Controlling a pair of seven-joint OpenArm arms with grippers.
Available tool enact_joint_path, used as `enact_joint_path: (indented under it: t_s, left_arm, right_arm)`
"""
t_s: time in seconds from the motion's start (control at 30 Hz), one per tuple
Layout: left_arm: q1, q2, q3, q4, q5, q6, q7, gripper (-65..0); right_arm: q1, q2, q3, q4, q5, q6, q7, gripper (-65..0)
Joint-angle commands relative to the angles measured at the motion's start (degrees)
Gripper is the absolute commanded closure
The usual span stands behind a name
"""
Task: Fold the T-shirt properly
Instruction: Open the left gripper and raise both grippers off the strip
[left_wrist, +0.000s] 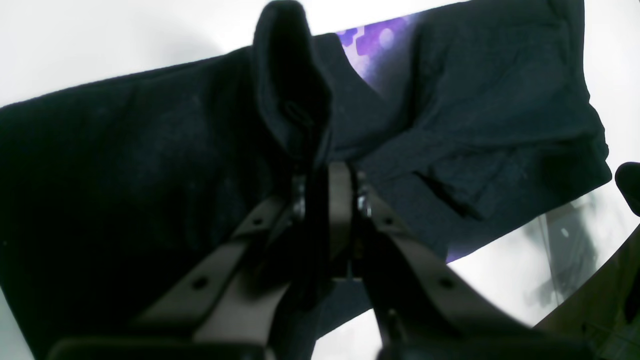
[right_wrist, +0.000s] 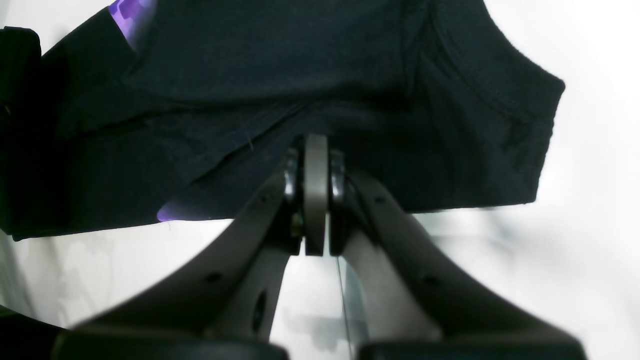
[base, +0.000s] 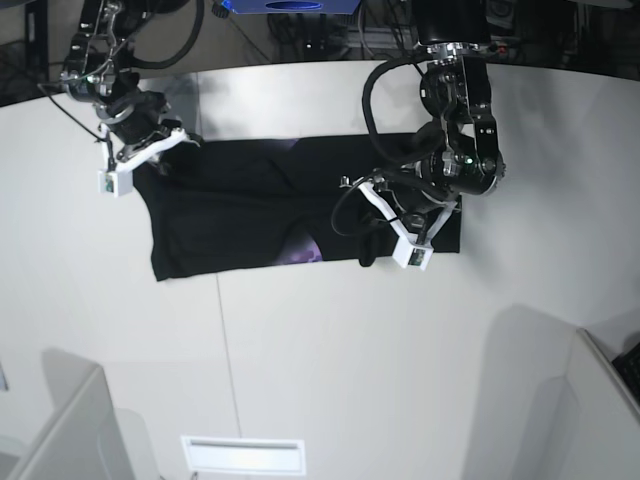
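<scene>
Across the far half of the white tabletop (base: 330, 380) lies the T-shirt (base: 240, 215), spread as a wide black band with its plain side mostly up. A small patch of purple print shows near its front edge in the base view, and slivers of the same purple peek from folds in both wrist views.

At the base view's right, the left hand (base: 372, 240) is well above the shirt's front edge. Its wrist view shows the left hand (left_wrist: 327, 172) barely open above a raised ridge of black cloth, which stands up in a narrow hump just beyond the fingertips while the rest of the T-shirt (left_wrist: 150, 150) lies flat on either side.

At the base view's left, the right hand (base: 150, 160) is at the shirt's far corner. Its wrist view shows the right hand (right_wrist: 316, 150) closed tight, fingertips pressed together at the edge of the T-shirt (right_wrist: 300, 75); whether a thin layer of cloth is caught between them I cannot tell. A hemmed sleeve (right_wrist: 510, 125) spreads to the right of it, flat on the tabletop.
</scene>
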Motion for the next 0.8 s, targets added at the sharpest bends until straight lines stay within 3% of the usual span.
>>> enact_joint_path:
  t_s: [0.0, 0.03, 0.13, 0.3, 0.47, 0.53, 0.63, 0.77]
  left_arm:
    - [-0.85, 0.39, 0.19, 0.81, -1.01, -0.52, -1.17, 0.0]
    - [-0.85, 0.39, 0.19, 0.81, -1.01, -0.52, -1.17, -0.7]
    - [-0.85, 0.39, 0.19, 0.72, -1.01, -0.52, -1.17, -16.1]
    - [-2.87, 1.1, 0.19, -6.05, -1.71, -0.52, -1.26, -35.1]
    - [-5.42, 1.98, 0.19, -14.23, -16.22, -0.52, -1.35, -46.4]
    - [-5.86, 1.89, -0.16, -14.49, -20.53, -0.34, -1.35, -46.2]
    - [-5.25, 0.48, -1.74, -11.41, -20.79, -0.34, -1.35, -43.8]
    - [-0.32, -6.55, -11.32, -4.64, -20.79, -0.34, -1.35, -27.3]
  right_arm:
    - [0.05, 0.34, 0.15, 0.99, 0.42, 0.36, 0.87, 0.0]
    - [0.05, 0.34, 0.15, 0.99, 0.42, 0.36, 0.87, 0.0]
    - [-0.04, 0.34, 0.15, 0.99, 0.42, 0.36, 0.87, 0.0]
    - [-0.04, 0.34, 0.15, 0.99, 0.42, 0.36, 0.87, 0.0]
    - [-0.04, 0.34, 0.15, 1.08, 0.42, 0.36, 0.87, 0.0]
    - [-0.04, 0.34, 0.24, 1.26, 0.42, 0.36, 0.87, 0.0]
    - [0.4, 0.52, 0.24, 2.31, 0.42, 0.36, 0.95, 0.0]
    - [1.99, 0.78, 0.24, 3.98, 0.77, 0.36, 0.87, 0.0]
